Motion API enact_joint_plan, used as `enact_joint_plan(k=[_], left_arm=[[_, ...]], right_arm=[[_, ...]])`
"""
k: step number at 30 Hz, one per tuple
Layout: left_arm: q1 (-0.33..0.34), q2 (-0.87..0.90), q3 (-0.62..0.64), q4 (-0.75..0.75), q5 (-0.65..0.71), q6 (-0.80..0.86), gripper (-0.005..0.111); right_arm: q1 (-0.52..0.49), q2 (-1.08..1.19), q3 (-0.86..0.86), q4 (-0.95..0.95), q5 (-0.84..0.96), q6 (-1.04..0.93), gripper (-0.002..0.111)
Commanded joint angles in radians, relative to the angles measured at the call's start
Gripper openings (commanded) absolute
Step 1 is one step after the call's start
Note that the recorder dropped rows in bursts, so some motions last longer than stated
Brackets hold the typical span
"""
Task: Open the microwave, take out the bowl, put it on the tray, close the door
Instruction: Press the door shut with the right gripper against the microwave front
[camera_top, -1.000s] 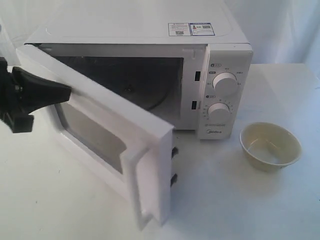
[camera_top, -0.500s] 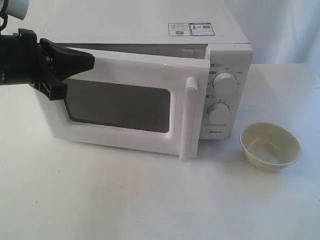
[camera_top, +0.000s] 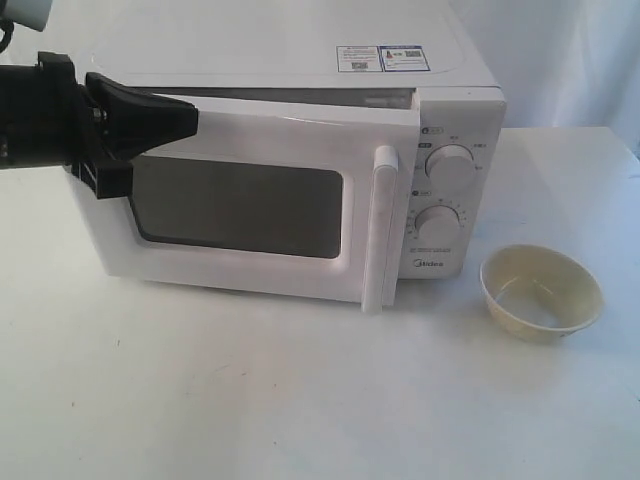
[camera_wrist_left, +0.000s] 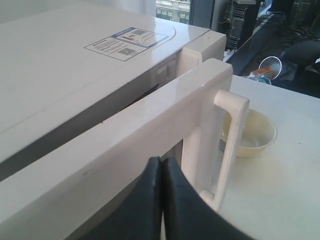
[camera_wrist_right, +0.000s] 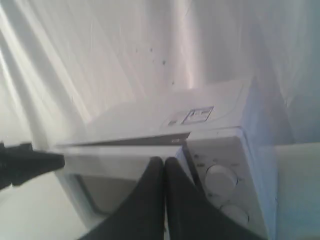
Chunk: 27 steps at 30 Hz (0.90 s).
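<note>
Bowl (camera_top: 541, 292): out, right of microwave (camera_top: 300, 60), no tray visible; door (camera_top: 250, 200): ajar, seemingly unlatched; left gripper (camera_top: 190, 120): jaws closed, against door; right gripper (camera_wrist_right: 164, 165): jaws closed, empty.

You have wide free room on the near part of the table (camera_top: 250, 400), in front of the microwave (camera_top: 300, 50). The door (camera_top: 250, 150) stands only a little ajar, and the slit along its top is too narrow for a gripper to pass. The left gripper (camera_top: 192, 120) occupies the door's upper left corner. On the right, the bowl (camera_top: 541, 292) stands apart from the microwave, with a small passage between them.
</note>
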Motion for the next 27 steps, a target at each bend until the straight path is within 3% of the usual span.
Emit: enact_joint_plan(k=[1, 3, 10, 16, 21, 23, 27], left_arm=[[-0.005, -0.003, -0.004, -0.021, 0.020, -0.011, 0.000], [-0.005, -0.003, -0.004, -0.013, 0.020, -0.018, 0.000], [-0.005, -0.003, -0.004, -0.008, 0.018, -0.040, 0.000], [-0.005, -0.003, -0.004, 0.010, 0.014, -0.082, 0.000], [-0.002, -0.028, -0.004, 0.083, 0.083, -0.136, 0.000], [-0.002, -0.057, -0.004, 0.085, 0.083, -0.155, 0.000], [-0.002, -0.139, -0.004, 0.200, 0.083, -0.293, 0.000]], right_arm=[[0.004, 0.232, -0.180, 0.013, 0.334, -0.117, 0.000], [0.004, 0.319, -0.211, 0.025, 0.423, -0.118, 0.000], [0.004, 0.509, -0.208, 0.040, 0.455, -0.110, 0.000], [0.053, 0.596, -0.210, 0.306, 0.518, -0.513, 0.000], [0.175, 0.654, -0.208, 0.590, 0.592, -0.731, 0.000], [0.253, 0.686, -0.208, 0.665, 0.535, -0.797, 0.000], [0.386, 0.743, -0.208, 0.670, 0.245, -0.826, 0.000]])
